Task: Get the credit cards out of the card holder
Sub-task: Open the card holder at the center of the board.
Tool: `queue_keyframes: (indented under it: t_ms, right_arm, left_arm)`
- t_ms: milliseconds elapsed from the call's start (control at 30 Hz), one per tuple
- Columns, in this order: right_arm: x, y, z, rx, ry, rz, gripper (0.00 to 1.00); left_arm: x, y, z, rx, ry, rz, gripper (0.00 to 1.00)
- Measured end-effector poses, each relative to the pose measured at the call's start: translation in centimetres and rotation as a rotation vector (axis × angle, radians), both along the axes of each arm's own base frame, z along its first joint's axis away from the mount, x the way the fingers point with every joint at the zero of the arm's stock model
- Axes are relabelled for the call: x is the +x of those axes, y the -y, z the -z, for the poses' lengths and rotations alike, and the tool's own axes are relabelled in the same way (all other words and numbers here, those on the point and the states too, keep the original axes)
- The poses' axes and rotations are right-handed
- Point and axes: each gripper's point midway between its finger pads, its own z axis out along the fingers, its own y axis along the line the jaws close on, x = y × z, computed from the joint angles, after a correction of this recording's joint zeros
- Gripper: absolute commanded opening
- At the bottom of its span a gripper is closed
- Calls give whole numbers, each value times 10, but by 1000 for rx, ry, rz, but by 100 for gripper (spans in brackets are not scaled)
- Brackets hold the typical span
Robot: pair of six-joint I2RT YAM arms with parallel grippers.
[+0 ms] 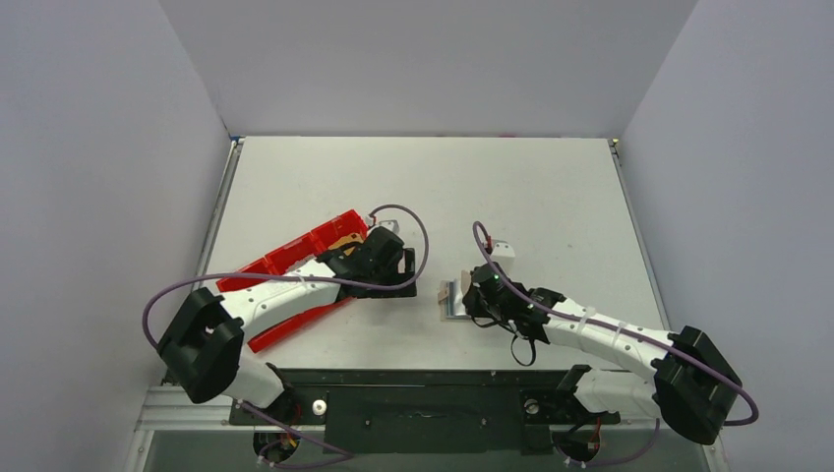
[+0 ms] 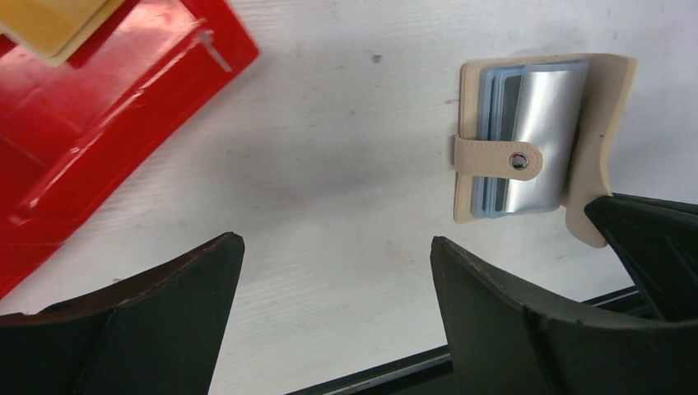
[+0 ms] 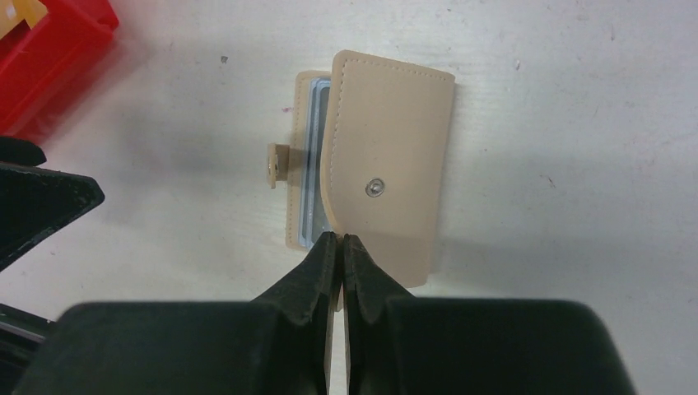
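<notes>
White tabletop fills the floor of a grey-walled enclosure, with 2 arms bolted at its near edge. The left arm reaches over a long red tray that lies diagonally on the left side of the table, and a yellowish object sits in that tray. The right arm stretches toward the middle of the table.

The left gripper hangs released. Its 2 fingers are spread wide above bare table, between the tray and the card holder, and touch neither.

The tan holder lies flat near the table's centre, apart from the tray. The right gripper is clenched on the near corner of its cover, with a strip of tan showing between the fingers. The cover is lifted partly off the stack.

The credit cards sit inside the holder, showing light blue edges and a silvery-grey face. The small tab stands up beside them, unfastened from the 1 snap stud on the cover.
</notes>
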Motion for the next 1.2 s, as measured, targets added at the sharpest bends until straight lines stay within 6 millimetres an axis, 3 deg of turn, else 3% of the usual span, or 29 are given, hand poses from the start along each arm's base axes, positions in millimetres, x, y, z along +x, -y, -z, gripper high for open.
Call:
queue_keyframes:
  t_ms: [333,600,867,1000,1200]
  right_arm:
    - [-12,26,16,43,-35,96,0]
    - [-11,35,-5,142,36,134,0]
    - [-8,41,-19,204,77,170,0]
    - [-10,44,-15,203,72,175,0]
    - [-11,46,-11,200,65,182,0]
  left_arm:
    - [8,59,-9,22,44,130,84]
    - [18,108,-2,-6,51,194,82]
    - [9,131,16,-15,10,242,79]
    - [10,143,19,-7,18,255,73]
    - [20,148,23,42,55,247,46]
